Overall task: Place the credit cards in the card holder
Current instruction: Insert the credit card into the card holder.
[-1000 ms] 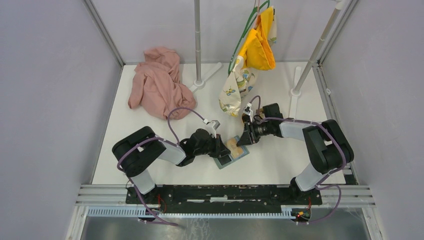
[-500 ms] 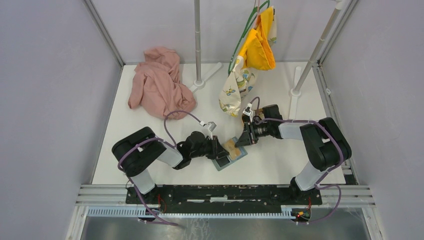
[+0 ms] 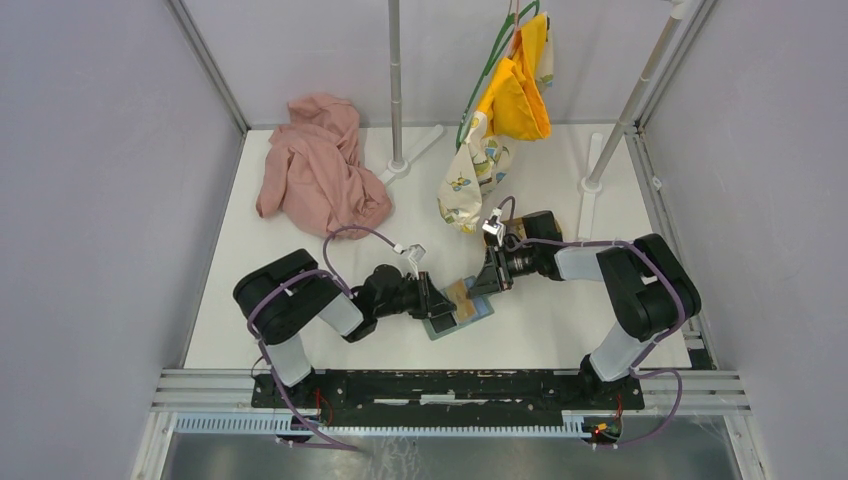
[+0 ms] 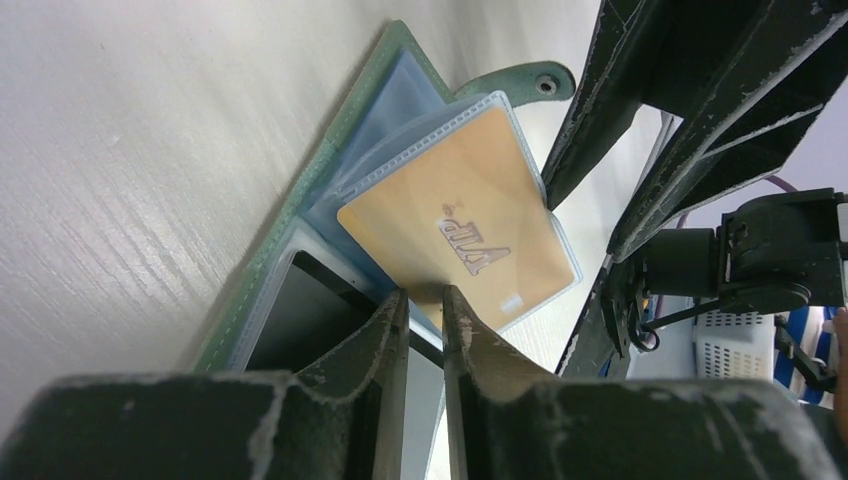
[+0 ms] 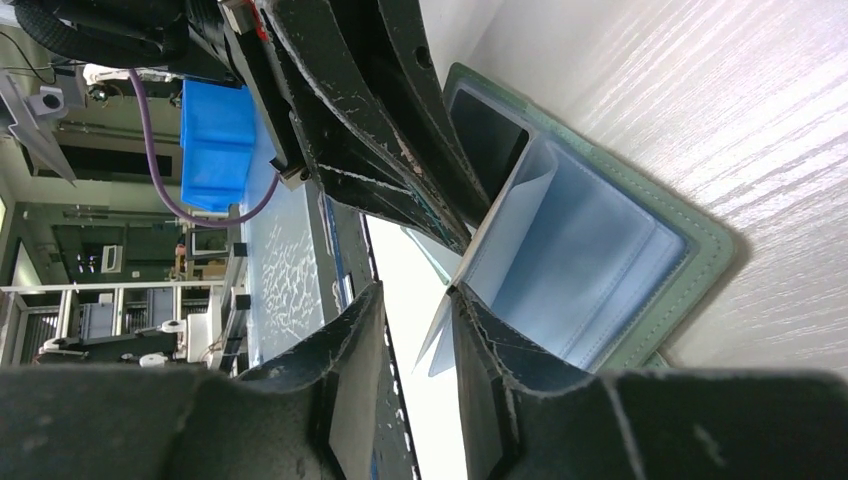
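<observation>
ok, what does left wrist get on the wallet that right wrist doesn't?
Left wrist only: a gold VIP card face-up in the wallet, plus the snap tab. Right wrist only: one clear sleeve leaf standing on edge, running in between the fingers of the right tool; a blue box in the background. Both: the open green card holder and its dark slot.

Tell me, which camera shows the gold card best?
Left wrist: the gold card faces the lens, its lettering readable, tucked in the wallet. The top view shows only a small tan patch. The right wrist view shows clear sleeves nearly edge-on, not the card's face.
</observation>
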